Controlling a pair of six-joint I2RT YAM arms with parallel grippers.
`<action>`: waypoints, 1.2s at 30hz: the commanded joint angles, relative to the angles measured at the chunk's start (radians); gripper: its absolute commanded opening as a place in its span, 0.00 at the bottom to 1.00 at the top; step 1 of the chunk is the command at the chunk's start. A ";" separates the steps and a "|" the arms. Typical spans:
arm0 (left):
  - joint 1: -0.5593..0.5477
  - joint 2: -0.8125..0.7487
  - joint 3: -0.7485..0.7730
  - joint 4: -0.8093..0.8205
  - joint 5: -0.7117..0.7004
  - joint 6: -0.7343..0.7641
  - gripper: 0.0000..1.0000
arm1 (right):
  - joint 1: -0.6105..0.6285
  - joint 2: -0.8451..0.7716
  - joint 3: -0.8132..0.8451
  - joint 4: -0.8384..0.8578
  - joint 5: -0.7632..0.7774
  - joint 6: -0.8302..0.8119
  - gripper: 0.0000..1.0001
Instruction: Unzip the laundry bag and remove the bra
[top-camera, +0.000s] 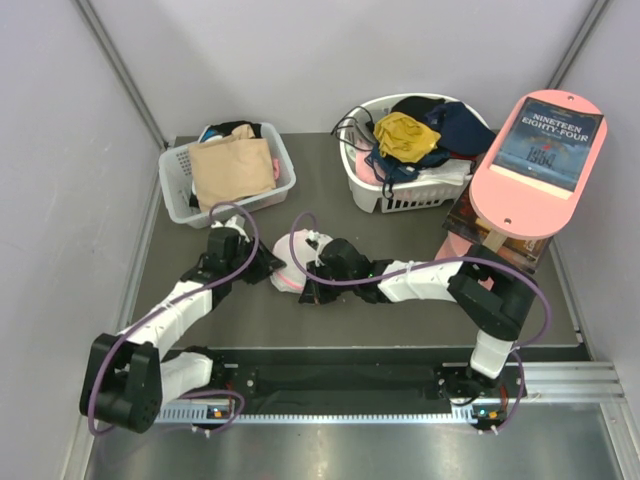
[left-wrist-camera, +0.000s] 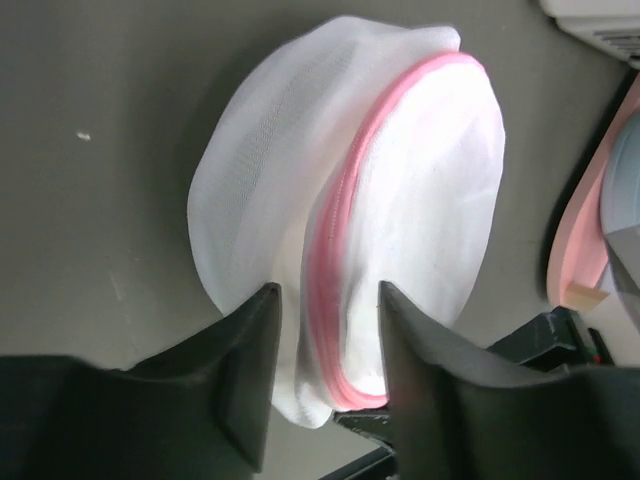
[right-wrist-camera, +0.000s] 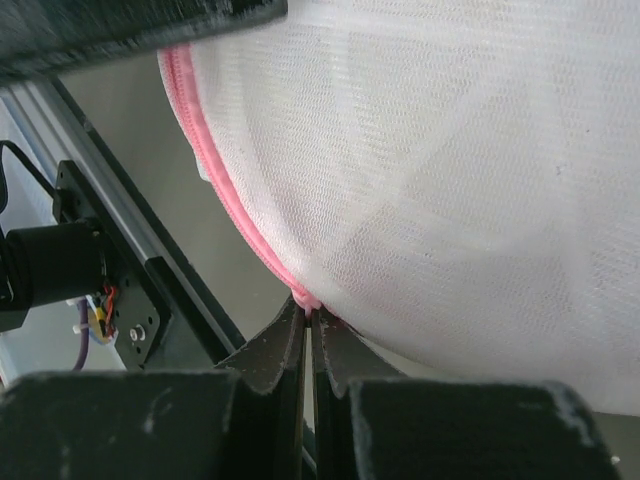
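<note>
The laundry bag (left-wrist-camera: 350, 220) lay between both arms: the right gripper (right-wrist-camera: 310, 325) was pinched shut on its pink zip edge (right-wrist-camera: 225, 195), apparently to pull it, while the left gripper (left-wrist-camera: 330, 340) straddled the rim with parted jaws, seemingly regripping.

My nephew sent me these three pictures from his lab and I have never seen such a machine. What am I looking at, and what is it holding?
These are two robot arms bolted at a table's near edge, each ending in a two-finger gripper. The wide picture looks down from above; the other two come from cameras on each wrist. Between the arms lies the laundry bag, a white mesh pouch with a pink zip. The right gripper is pinched shut on the pink zip edge. The left gripper has its fingers apart, straddling the bag's rim. Behind stand two white baskets: the left basket holds a beige garment, the right basket mixed clothes. A pink tray carries a book.
</note>
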 joint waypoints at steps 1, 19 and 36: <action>0.012 0.002 0.052 -0.004 -0.025 0.017 0.58 | 0.006 -0.008 0.047 0.006 -0.013 -0.016 0.00; 0.012 -0.212 -0.095 -0.078 -0.044 -0.038 0.55 | 0.075 0.092 0.198 -0.017 -0.052 -0.031 0.00; 0.012 -0.123 -0.066 -0.028 -0.027 -0.037 0.00 | 0.072 0.080 0.168 -0.023 -0.040 -0.026 0.00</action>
